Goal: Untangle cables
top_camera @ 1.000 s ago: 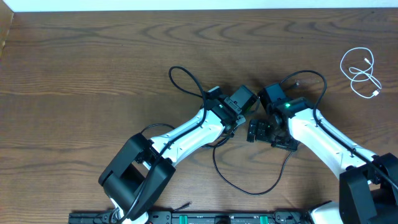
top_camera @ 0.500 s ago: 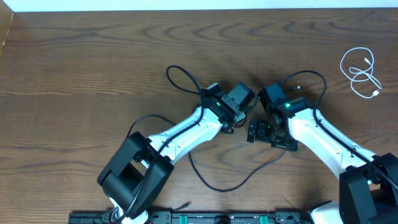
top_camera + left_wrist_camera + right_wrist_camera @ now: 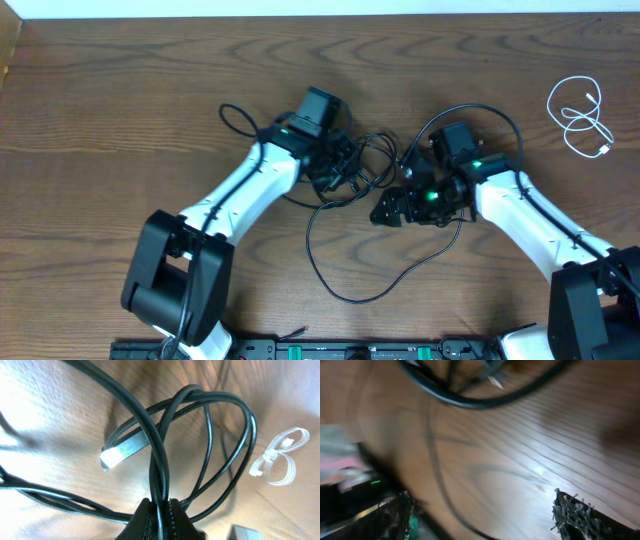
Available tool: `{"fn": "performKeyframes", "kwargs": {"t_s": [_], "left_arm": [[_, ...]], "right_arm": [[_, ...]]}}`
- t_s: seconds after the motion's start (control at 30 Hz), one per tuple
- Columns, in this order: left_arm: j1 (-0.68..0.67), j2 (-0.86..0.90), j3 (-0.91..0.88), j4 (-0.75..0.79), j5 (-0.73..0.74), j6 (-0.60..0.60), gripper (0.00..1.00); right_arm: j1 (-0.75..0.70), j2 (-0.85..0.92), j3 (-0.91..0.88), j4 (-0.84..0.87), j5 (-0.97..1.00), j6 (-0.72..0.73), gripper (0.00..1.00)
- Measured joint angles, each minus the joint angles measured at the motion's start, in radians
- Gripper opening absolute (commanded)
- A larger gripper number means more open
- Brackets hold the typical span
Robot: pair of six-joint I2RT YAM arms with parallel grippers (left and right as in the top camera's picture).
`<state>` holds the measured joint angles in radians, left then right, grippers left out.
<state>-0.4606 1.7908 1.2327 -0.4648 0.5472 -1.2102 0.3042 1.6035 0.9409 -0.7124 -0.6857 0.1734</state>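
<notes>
The black cables (image 3: 375,150) lie in a knot between my two grippers, with one small loop (image 3: 235,118) at the far left and a wide loop trailing toward the front edge. My left gripper (image 3: 343,172) is shut on a black strand (image 3: 161,495), its jaws pinching it just below a twist of loops. A silvery plug end (image 3: 121,452) hangs behind that strand. My right gripper (image 3: 387,212) is open just right of the knot, its fingers (image 3: 572,515) wide apart over bare wood, with a black strand (image 3: 470,402) ahead. The white cable (image 3: 581,118) lies coiled at the far right.
The wooden table (image 3: 120,100) reaches to a pale wall strip at the back. A black rail with green connectors (image 3: 370,350) runs along the front edge between the arm bases. The right wrist view is motion-blurred.
My left gripper has shut on a black strand and swung left and back, dragging the knot and the small loop leftward. The right gripper has shifted slightly left and back.
</notes>
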Motion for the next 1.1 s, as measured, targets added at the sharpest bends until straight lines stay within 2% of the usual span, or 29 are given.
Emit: {"fn": "performKeyframes", "kwargs": {"t_s": [0.13, 0.3, 0.4, 0.5, 0.53, 0.57, 0.6, 0.63, 0.67, 0.87, 1.1], "left_arm": [[0.048, 0.0, 0.0, -0.002, 0.135, -0.1, 0.07], [0.051, 0.0, 0.0, -0.002, 0.234, -0.205, 0.08], [0.05, 0.0, 0.0, 0.0, 0.294, -0.263, 0.07], [0.05, 0.0, 0.0, 0.011, 0.349, -0.315, 0.07], [0.05, 0.0, 0.0, 0.02, 0.364, -0.33, 0.07], [0.05, 0.0, 0.0, 0.027, 0.374, -0.339, 0.08], [0.051, 0.0, 0.0, 0.029, 0.378, -0.345, 0.07], [0.051, 0.0, 0.0, 0.031, 0.382, -0.352, 0.07], [0.053, 0.0, -0.001, 0.032, 0.385, -0.358, 0.07], [0.063, 0.0, -0.004, 0.032, 0.399, -0.369, 0.07], [0.136, 0.0, -0.016, 0.019, 0.426, -0.364, 0.07]], "right_arm": [[-0.032, 0.0, 0.0, 0.047, -0.126, -0.031, 0.8], [-0.024, 0.0, 0.0, 0.144, -0.172, 0.002, 0.74], [-0.008, 0.0, 0.0, 0.18, -0.14, 0.053, 0.6], [0.012, 0.0, 0.0, 0.203, -0.083, 0.108, 0.53], [0.019, 0.0, 0.0, 0.206, -0.065, 0.122, 0.48], [0.026, 0.0, 0.0, 0.208, -0.036, 0.13, 0.37], [0.031, 0.0, 0.0, 0.208, -0.015, 0.135, 0.23], [0.038, 0.0, 0.0, 0.208, 0.006, 0.143, 0.04], [0.05, 0.0, 0.0, 0.207, 0.042, 0.146, 0.01], [0.083, 0.0, 0.0, 0.165, 0.124, 0.151, 0.01], [0.084, 0.0, 0.014, 0.042, 0.162, 0.071, 0.01]]}}
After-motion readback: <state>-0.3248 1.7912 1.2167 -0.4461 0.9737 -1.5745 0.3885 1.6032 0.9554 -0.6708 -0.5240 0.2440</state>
